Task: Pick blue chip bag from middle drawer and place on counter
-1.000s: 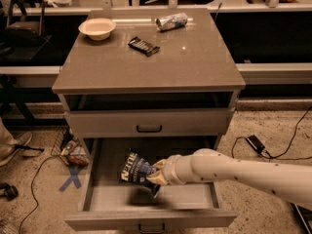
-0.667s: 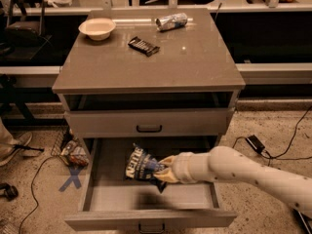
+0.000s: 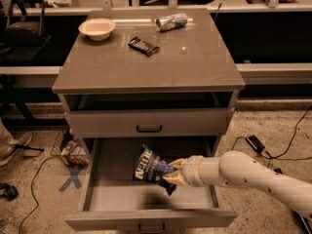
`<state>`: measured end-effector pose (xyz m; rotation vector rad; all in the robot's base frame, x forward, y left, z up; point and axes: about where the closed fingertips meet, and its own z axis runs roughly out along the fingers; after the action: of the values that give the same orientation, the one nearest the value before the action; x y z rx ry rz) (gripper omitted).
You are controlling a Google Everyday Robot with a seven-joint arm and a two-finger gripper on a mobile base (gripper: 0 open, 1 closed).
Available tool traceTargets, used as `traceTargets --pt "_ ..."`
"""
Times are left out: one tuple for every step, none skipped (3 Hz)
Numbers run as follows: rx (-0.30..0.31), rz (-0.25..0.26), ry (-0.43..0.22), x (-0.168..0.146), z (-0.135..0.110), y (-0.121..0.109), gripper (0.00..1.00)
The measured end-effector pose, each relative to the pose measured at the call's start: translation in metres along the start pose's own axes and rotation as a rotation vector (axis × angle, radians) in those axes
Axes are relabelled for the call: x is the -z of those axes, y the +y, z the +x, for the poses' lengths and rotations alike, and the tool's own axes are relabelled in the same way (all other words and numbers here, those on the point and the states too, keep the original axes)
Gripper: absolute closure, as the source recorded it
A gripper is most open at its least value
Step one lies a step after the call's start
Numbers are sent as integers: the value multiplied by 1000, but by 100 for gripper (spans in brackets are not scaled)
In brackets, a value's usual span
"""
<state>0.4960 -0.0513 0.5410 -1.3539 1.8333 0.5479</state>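
Note:
The blue chip bag (image 3: pixel 150 166), dark blue foil with white lettering, hangs tilted inside the open drawer (image 3: pixel 151 217), lifted off its floor with a shadow under it. My gripper (image 3: pixel 171 173) reaches in from the right on a white arm and is shut on the bag's right end. The grey-brown counter (image 3: pixel 190 62) forms the cabinet's top above.
On the counter stand a pale bowl (image 3: pixel 97 28) at the back left, a flat black wrapper (image 3: pixel 144 46) in the middle and a silvery can (image 3: pixel 171 21) lying at the back. The drawer above (image 3: pixel 149 122) is shut. Cables and clutter lie on the floor either side.
The gripper has lifted the chip bag off the drawer floor and drawn it slightly right and up. The arm has pulled back a little to the right.

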Motion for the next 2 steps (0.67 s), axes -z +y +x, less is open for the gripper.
traceTargets --pt "15 24 -87 32 -19 -15 100" --pt "50 83 -143 90 -54 -35 100"
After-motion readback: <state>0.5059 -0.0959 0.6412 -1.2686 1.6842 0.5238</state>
